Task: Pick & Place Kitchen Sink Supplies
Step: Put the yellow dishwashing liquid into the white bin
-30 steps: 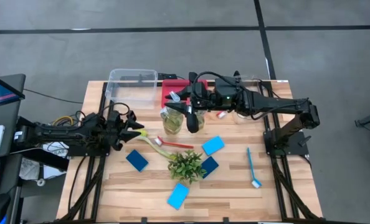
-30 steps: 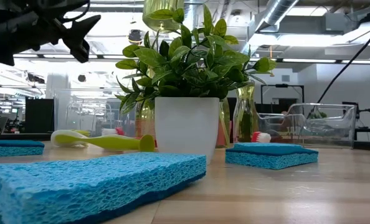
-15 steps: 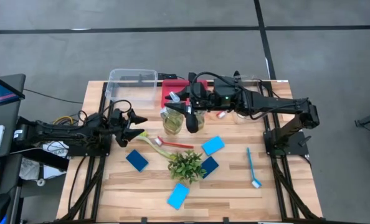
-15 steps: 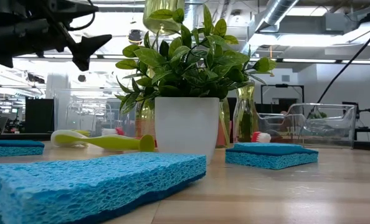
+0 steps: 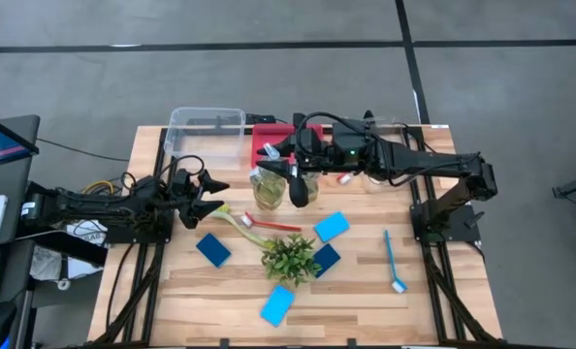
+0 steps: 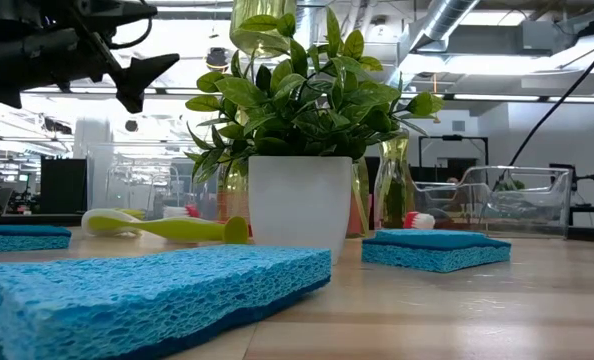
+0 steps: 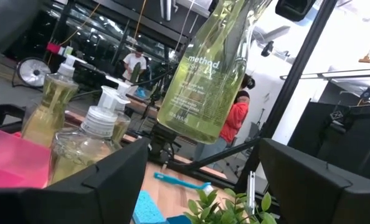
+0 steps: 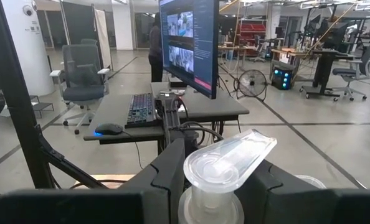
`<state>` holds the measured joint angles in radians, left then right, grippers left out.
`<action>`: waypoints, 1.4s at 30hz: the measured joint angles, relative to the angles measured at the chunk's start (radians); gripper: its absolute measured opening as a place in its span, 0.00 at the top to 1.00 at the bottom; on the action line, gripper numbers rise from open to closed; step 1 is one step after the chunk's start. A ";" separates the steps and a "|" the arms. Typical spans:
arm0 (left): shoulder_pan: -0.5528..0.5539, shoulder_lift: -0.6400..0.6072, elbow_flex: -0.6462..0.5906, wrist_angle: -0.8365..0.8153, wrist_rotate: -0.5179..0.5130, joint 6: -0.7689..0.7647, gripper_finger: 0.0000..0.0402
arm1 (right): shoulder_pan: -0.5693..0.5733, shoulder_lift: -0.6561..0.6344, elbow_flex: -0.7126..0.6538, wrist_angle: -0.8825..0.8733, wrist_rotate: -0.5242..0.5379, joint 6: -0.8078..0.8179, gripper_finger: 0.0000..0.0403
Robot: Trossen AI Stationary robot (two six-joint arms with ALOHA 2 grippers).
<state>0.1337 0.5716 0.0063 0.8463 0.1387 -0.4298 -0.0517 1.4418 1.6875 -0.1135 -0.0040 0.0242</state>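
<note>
Yellow-green bottle [image 5: 269, 190] hangs pinched at the neck in the right gripper [image 5: 286, 173], while the left gripper [image 5: 210, 195] has just spread wide and empty, yellow brush [image 5: 236, 219] just ahead of it, likely next grab.

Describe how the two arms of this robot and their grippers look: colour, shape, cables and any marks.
Both arms are black, built of jointed segments. The left gripper ends in two pointed, wedge-shaped black fingers. The right gripper has broad, flat black fingers. Black cables loop over the right arm's wrist, where a small green light shows. No printed markings can be made out.
</note>
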 joint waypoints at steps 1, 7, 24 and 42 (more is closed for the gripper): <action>0.000 0.000 0.000 0.000 0.000 0.002 0.23 | 0.000 0.000 0.000 0.000 0.000 0.000 0.77; 0.000 0.000 0.000 0.001 0.011 0.014 0.23 | 0.000 0.000 0.000 -0.004 0.000 0.000 0.77; 0.000 0.000 0.000 0.008 0.061 0.033 0.02 | 0.000 0.000 0.000 -0.014 0.000 0.000 0.77; -0.002 0.000 0.000 0.177 0.069 0.084 0.03 | 0.000 0.000 0.000 -0.014 0.000 0.003 0.77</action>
<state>0.1321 0.5713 0.0063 1.0232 0.2081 -0.3454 -0.0521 1.4418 1.6875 -0.1272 -0.0037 0.0268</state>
